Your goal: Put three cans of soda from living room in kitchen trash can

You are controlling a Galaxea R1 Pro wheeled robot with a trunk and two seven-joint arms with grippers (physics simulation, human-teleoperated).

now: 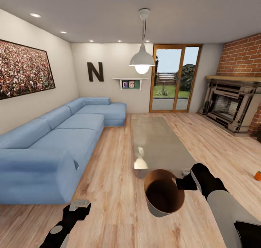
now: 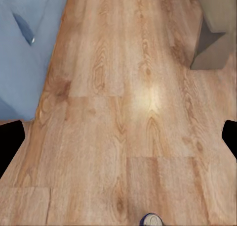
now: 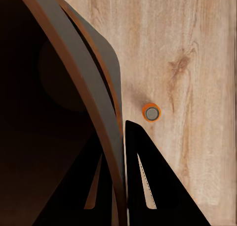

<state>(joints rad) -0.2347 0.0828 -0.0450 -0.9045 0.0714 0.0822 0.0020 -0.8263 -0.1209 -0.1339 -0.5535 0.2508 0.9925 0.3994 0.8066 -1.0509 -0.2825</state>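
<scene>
The glass table [image 1: 157, 144] stands in the middle of the living room, its long edges running away from the robot. Between its left edge and the blue sofa [image 1: 54, 139] lies an open lane of plank floor [image 1: 112, 190]; a wider stretch of bare floor opens from its right edge toward the brick fireplace [image 1: 232, 106]. Beyond the table's far end stands a glazed door [image 1: 174, 78].

Just in front of the table's near edge, the right gripper [image 1: 185, 183] holds the trash can [image 1: 164, 196] off the floor. In the right wrist view its jaws pinch the bin's rim, one finger [image 3: 148, 181] outside the wall [image 3: 84, 87] and the other inside. The bin tilts its mouth toward the head camera, and its dark inside holds nothing that can be seen.

One can of soda [image 1: 257, 175] lies on the floor well to the right of the table, near the fireplace. The right wrist view shows a can [image 3: 151, 112] standing on the planks below, apart from the bin.

The left gripper [image 1: 79, 206] hangs low to the table's near left, beside the sofa's front corner. Its jaws are spread wide with nothing between them, the fingertips [image 2: 11, 139] at the edges of the left wrist view.
</scene>
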